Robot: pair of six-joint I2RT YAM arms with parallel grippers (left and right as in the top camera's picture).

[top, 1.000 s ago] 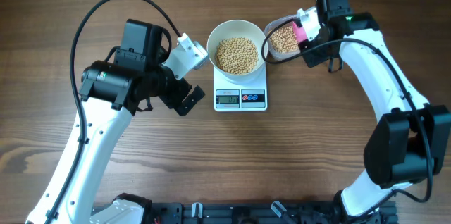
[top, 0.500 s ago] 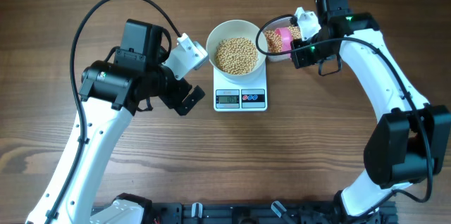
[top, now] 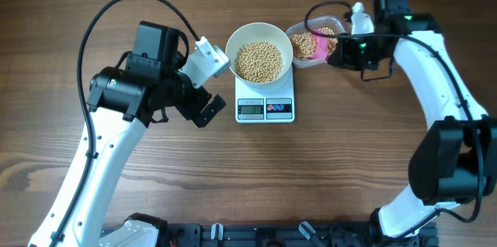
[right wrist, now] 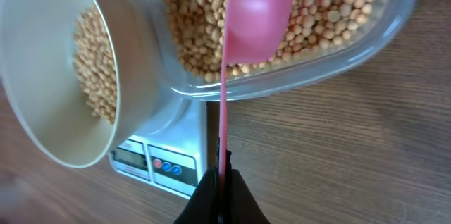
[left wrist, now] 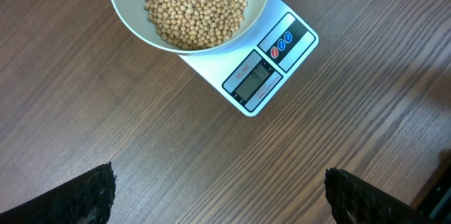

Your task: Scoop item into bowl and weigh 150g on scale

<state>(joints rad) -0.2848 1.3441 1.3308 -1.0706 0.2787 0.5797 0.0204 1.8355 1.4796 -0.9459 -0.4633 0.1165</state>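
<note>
a brown wood-grain desk (top: 349, 161) fills the room's view, with a small white square digital scale (top: 265, 109) at its middle. on the scale sits the round white deep bowl (top: 231, 45), already carrying a good heap of small round tan-yellow beans (top: 259, 60). just to its right, on the far side, is a clear rounded plastic tub (right wrist: 268, 86) with more of the same beans.

the right claw (right wrist: 220, 185) is clenched on the thin handle of a pink plastic scoop (right wrist: 257, 13). a moment ago that scoop was pushed left through the tub toward the bowl. now the arm has drawn back to the right, and the scoop head lies over the tub's beans. whether it carries a load i cannot tell.

the left claw (top: 211, 85) hangs released and empty left of the bowl, touching nothing, just as it did a second back.

my guess is that the right arm is between scoops, setting up another dig. the bowl's heap looks unchanged, so no beans went across in this pass. the scale's display is too small to read, so how near the target weight is stays unknown.
</note>
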